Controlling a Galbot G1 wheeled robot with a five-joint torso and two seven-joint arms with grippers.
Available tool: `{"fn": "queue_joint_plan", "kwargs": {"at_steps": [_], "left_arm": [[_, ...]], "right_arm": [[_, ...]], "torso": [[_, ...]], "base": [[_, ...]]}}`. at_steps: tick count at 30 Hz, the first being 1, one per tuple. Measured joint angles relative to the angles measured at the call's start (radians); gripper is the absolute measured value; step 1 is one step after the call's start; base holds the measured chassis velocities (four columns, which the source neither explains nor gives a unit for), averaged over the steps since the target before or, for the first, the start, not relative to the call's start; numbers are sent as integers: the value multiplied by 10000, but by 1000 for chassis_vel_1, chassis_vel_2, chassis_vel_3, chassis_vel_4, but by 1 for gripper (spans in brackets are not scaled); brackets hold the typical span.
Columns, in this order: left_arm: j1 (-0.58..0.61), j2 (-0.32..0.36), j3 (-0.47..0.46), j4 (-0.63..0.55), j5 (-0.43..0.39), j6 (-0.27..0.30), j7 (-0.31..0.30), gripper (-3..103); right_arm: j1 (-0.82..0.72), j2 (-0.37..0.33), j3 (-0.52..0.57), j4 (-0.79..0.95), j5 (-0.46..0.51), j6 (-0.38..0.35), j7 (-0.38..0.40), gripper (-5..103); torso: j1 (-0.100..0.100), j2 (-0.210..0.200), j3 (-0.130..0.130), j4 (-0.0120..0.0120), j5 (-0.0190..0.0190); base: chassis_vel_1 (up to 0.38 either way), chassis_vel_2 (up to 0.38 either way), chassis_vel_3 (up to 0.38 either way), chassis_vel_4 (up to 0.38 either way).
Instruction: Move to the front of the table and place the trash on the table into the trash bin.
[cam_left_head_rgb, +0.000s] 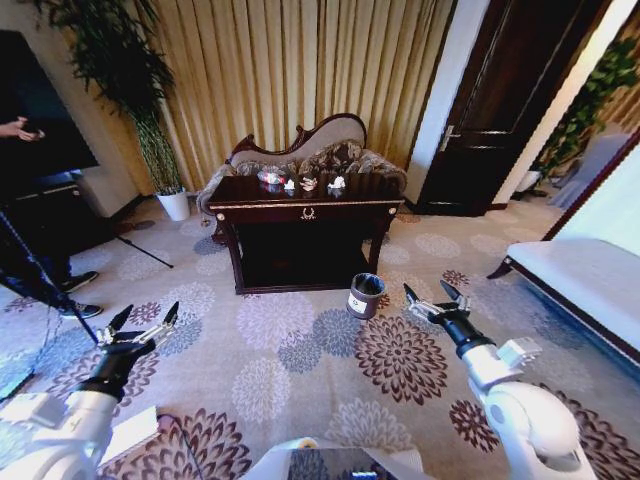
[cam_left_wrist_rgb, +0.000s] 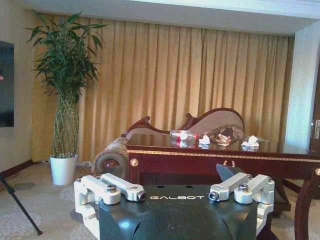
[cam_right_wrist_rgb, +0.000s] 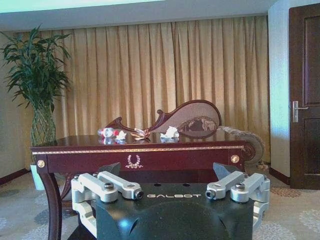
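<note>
Gold pleated curtains (cam_left_head_rgb: 300, 70) across back wall, carved sofa (cam_left_head_rgb: 310, 150) in front of them, tall potted plant (cam_left_head_rgb: 140, 100) in white pot (cam_left_head_rgb: 175, 205) at left, dark wooden door (cam_left_head_rgb: 500, 110) at right, floral carpet (cam_left_head_rgb: 300, 350), white bench (cam_left_head_rgb: 590, 280) far right

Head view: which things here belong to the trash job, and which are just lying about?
Job:
table
bottle
paper scraps
bin
left gripper, open, high over the carpet
right gripper, open, higher than the bin

Lying about:
sofa
plant
door
bench
</note>
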Motion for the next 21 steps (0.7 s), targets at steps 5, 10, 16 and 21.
{"fn": "queue_joint_plan", "kwargs": {"at_steps": [5,10,16,21], "left_arm": [[23,2,-15,29,9,-70,2,100],[46,-3,-11,27,20,-102,17,100],[82,-29,-1,-5,43,-123,52,100],[132,-49,-9,-4,57,-165,83,100]], "right_arm": [[5,7,-19,-42,-4,11,2,100],[3,4,-23,-75,0,34,3,100],[-9,-10,-26,-157,10,111,1,100],[-15,-31,-45,-248,13,207,-3,100]], "torso": [[-2,1,-1,1,-1],[-1,1,0,1,-2],[7,-4,3,0,4],[4,-2,1,1,-3]], "base": [[-56,59,58,-63],[-148,154,161,-145],[-206,202,212,-218],[-185,200,198,-202]]}}
